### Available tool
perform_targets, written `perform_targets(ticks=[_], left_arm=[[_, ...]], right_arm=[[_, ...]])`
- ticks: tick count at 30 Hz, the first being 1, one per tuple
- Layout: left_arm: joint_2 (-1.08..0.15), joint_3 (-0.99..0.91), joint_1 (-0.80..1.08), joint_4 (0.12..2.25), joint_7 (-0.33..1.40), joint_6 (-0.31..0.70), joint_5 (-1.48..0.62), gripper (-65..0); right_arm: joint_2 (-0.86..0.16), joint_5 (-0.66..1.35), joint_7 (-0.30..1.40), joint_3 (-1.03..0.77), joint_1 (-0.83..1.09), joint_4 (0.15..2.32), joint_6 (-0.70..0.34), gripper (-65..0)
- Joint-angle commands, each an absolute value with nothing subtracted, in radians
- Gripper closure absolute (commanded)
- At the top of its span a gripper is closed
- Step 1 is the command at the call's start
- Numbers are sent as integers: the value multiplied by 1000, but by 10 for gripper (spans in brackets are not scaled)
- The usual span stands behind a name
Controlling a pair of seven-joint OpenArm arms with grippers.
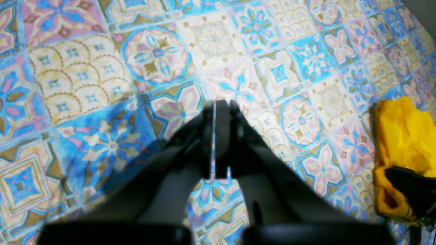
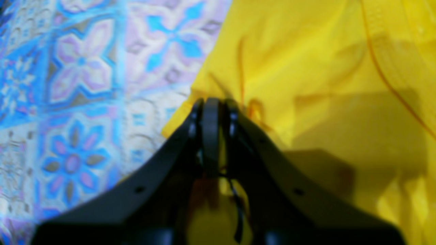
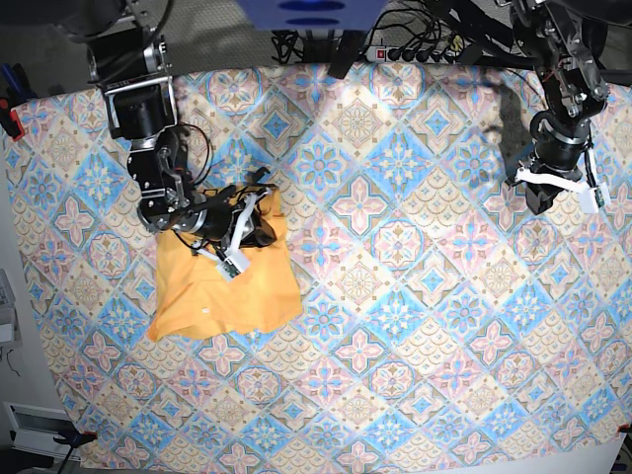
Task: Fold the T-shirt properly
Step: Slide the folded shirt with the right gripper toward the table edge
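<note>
The yellow-orange T-shirt [image 3: 222, 281] lies bunched and partly folded on the left of the tablecloth. It fills the right half of the right wrist view [image 2: 323, 85]. My right gripper [image 3: 259, 235] is at the shirt's upper right edge. Its jaws are closed [image 2: 211, 103] on the cloth's edge, and wrinkles run out from the tips. My left gripper [image 3: 546, 197] hangs far to the right, away from the shirt. In the left wrist view it is shut and empty [image 1: 221, 103] above bare tablecloth. A piece of the shirt [image 1: 403, 136] shows at that view's right edge.
The blue-and-pink tile-patterned tablecloth [image 3: 395, 296] covers the whole table. A power strip with cables [image 3: 405, 51] lies at the lower left corner. The table's left edge runs close to the shirt [image 3: 30, 247].
</note>
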State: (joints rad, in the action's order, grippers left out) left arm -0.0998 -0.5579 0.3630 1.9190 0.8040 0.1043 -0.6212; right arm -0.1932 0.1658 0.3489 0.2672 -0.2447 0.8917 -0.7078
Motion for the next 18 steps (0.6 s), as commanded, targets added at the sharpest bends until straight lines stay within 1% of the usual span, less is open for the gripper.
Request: perform_targets(ticks=[1,8,14,18], left_arm=[[-111,-562,360,1940,782,111,-628,0],[-110,-562,361,1940,782,111,-628,0],[-107,-561,363,1940,794,113,-628,0],[-107,-561,371,1942,820,113,-628,0]], right_arm=[[-213,159,354,262,-275,894,-698,-34],[-288,159,352,246,-298,881,-698,-34],[-323,159,357,243,-321,892,-698,-34],[-323,160,361,202,-286,1001,-698,-34]])
